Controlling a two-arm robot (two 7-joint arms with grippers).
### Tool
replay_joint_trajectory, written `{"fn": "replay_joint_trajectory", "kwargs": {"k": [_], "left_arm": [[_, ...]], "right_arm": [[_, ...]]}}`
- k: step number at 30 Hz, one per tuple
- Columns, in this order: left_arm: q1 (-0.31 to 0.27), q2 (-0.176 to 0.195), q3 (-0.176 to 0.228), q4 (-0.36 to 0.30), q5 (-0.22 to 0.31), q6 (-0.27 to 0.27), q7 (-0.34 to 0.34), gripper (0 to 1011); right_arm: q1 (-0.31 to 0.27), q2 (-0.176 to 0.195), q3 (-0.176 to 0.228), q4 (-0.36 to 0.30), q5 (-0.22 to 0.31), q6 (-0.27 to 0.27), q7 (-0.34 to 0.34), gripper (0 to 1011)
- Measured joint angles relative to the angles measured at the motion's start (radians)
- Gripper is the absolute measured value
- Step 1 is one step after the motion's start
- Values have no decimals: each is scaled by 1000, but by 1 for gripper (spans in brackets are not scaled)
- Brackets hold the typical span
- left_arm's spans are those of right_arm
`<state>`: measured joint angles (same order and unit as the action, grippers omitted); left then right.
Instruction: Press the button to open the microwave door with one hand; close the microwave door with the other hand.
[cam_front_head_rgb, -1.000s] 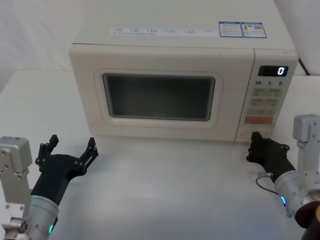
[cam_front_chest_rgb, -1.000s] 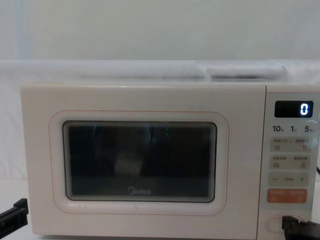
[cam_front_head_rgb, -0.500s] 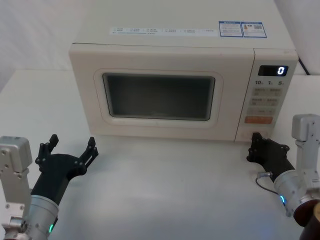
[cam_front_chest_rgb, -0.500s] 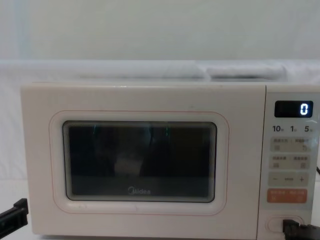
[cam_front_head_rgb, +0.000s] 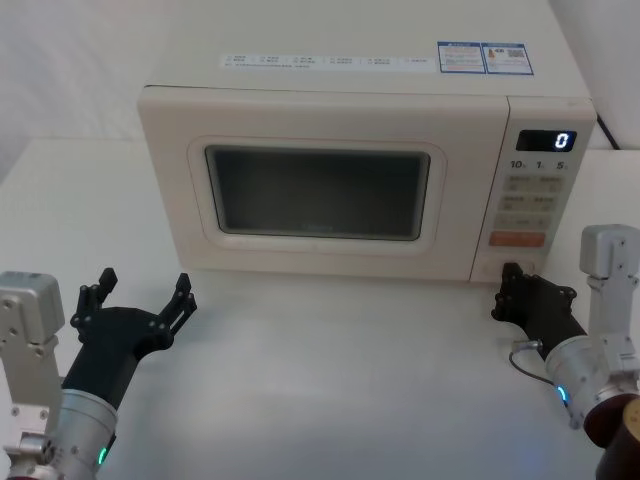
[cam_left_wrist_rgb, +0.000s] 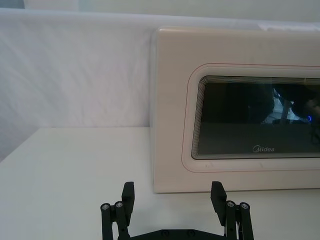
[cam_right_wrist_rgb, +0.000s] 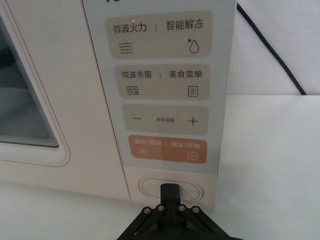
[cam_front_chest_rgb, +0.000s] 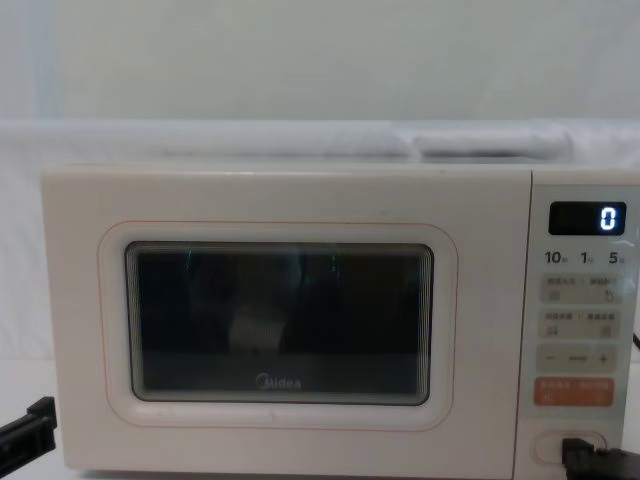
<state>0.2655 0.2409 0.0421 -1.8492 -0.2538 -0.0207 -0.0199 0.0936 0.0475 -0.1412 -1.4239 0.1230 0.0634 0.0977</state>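
Button (cam_right_wrist_rgb: 171, 189) sits at right hand's (cam_right_wrist_rgb: 171, 188) clenched tip: push straight in, centred on oval, while left hand (cam_front_head_rgb: 136, 298), released, waits left of closed microwave door (cam_front_head_rgb: 318, 192).

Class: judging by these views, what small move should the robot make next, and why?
Probably ease the right gripper straight forward onto the button. Its shut fingers sit right at that oval key, the microwave door is flush shut, and the left gripper waits open above the table before it.
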Motion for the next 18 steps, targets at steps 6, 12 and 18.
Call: {"fn": "replay_joint_trajectory", "kwargs": {"k": [6, 12, 18], "left_arm": [[0, 0, 0, 0, 0, 0, 0, 1001], [0, 0, 0, 0, 0, 0, 0, 1001], [0, 0, 0, 0, 0, 0, 0, 1001]], "right_arm": [[5, -1, 1, 6, -1, 0, 1, 0], [12, -1, 2, 13, -1, 0, 3, 0], [21, -2, 3, 24, -1, -1, 5, 0]]}}
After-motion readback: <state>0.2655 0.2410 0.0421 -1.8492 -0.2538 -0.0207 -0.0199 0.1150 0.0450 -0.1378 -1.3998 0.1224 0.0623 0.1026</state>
